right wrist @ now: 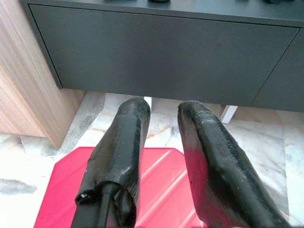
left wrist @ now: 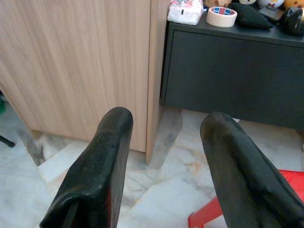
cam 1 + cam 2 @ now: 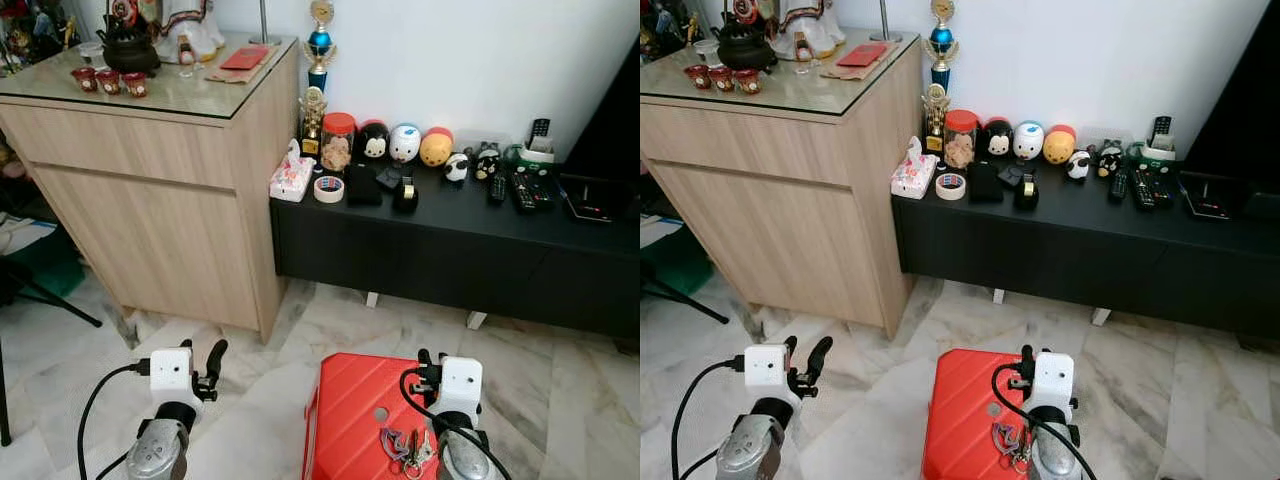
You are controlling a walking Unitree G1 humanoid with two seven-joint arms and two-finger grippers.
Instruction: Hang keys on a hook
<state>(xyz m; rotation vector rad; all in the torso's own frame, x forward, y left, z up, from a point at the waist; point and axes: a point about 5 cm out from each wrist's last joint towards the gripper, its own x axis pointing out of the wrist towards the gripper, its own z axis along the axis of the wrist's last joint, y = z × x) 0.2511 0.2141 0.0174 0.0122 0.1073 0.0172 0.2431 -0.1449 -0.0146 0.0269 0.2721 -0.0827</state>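
While the keys (image 3: 405, 447) lay on the red stool (image 3: 350, 400) just under and behind my right claw (image 1: 159, 142), whose fingers were a little apart and empty, my left claw (image 2: 166, 156) was open wide and farther off.

A red stool (image 3: 352, 420) with diagonal ridges stands on a floor (image 3: 540, 390) of white marble veined grey and tan. The keys (image 3: 405, 447) look silver with a purple tag, though they are small. The cabinet (image 3: 160, 220) is pale wood grain; the counter (image 3: 450, 240) is matt black. Both end effectors, left (image 2: 161, 166) and right (image 1: 159, 156), have black fingers. The tape (image 3: 328, 189) is cream.
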